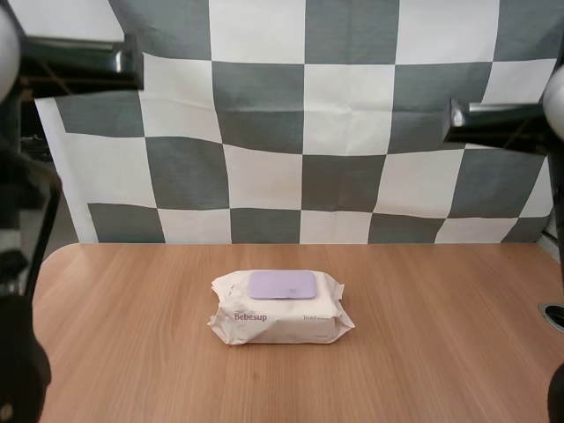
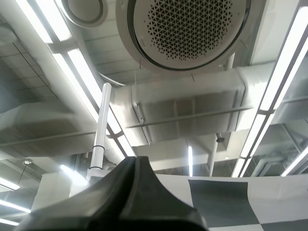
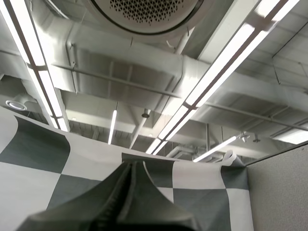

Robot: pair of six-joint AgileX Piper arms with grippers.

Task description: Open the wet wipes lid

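Observation:
A white pack of wet wipes (image 1: 279, 315) lies flat in the middle of the wooden table (image 1: 441, 352). Its purple lid (image 1: 282, 284) sits on top and is closed flat. My left gripper (image 1: 132, 69) is raised high at the far left, well above and away from the pack, pointing up toward the ceiling. In the left wrist view its fingers (image 2: 136, 166) lie together as one dark wedge, with nothing between them. My right gripper (image 1: 455, 121) hangs high at the far right, also far from the pack. Its fingers (image 3: 131, 168) form one shut wedge too.
The table's rounded left edge (image 1: 53, 264) curves near my left arm's base. A small dark round fitting (image 1: 553, 315) sits at the table's right edge. Bare wood surrounds the pack on all sides.

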